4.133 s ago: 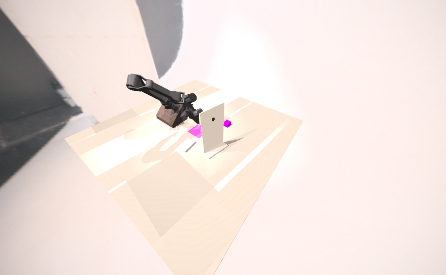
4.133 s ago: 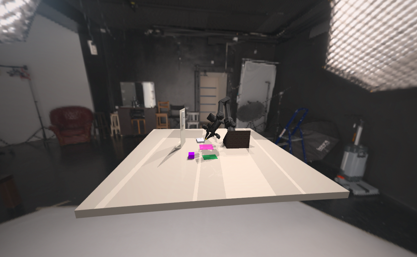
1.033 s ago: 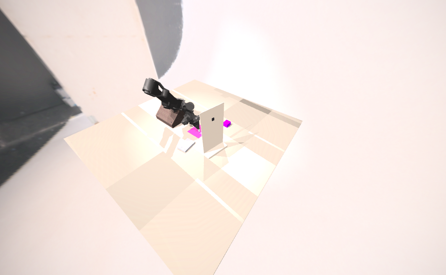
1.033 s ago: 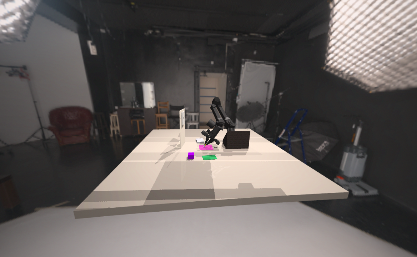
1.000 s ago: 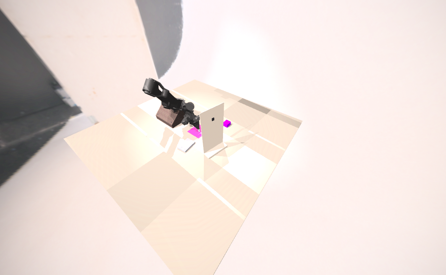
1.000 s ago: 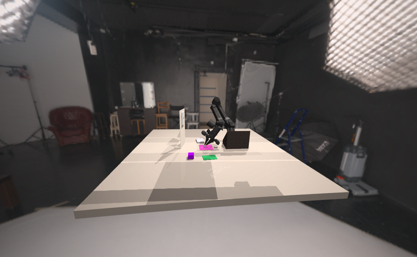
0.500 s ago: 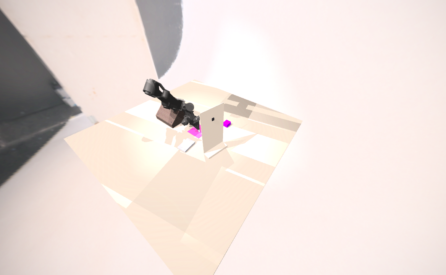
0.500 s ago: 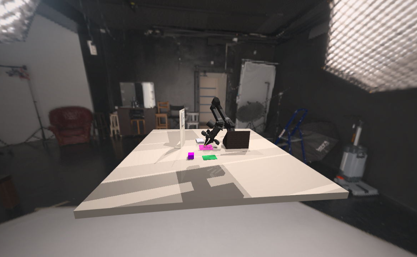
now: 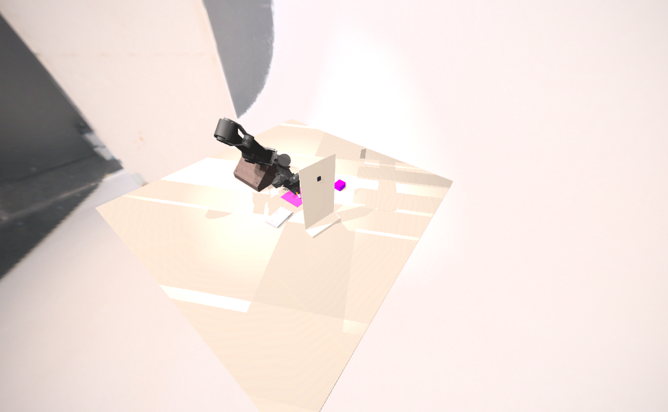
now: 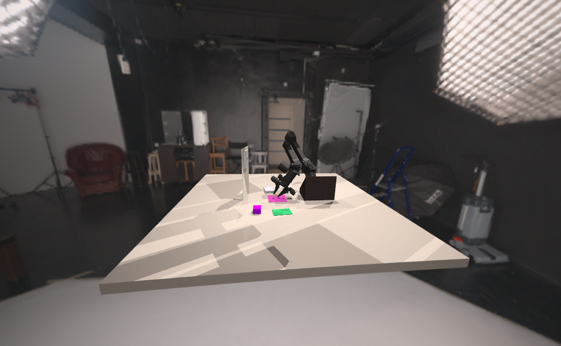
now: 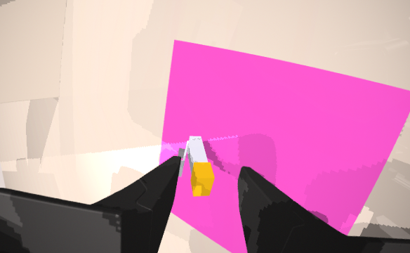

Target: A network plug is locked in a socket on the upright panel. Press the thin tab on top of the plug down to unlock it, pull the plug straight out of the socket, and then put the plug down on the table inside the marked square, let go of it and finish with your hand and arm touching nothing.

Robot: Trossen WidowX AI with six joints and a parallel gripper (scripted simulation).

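The plug [image 11: 202,177] has a yellow block at its rear and a white front, with a thin tab along its left side in the wrist view. It is out of the socket and lies over the left part of the magenta square [image 9: 289,197] [image 10: 271,200] [image 11: 296,105]; whether it rests flat is hard to tell. My gripper [image 11: 210,169] [image 10: 276,196] is open, low over the square, with a finger on each side of the plug. The left fingertip overlaps the tab in view; contact is unclear. The upright panel [image 9: 318,205] [image 10: 245,180] has a small dark opening [image 9: 319,178].
A white flat block [image 9: 279,217] [image 10: 268,189] lies near the square. A purple cube [image 9: 340,185] [image 10: 256,209] and a green patch [image 10: 281,212] lie on the other side. A dark brown wedge-shaped block [image 9: 251,174] [image 10: 319,188] stands by the arm's base.
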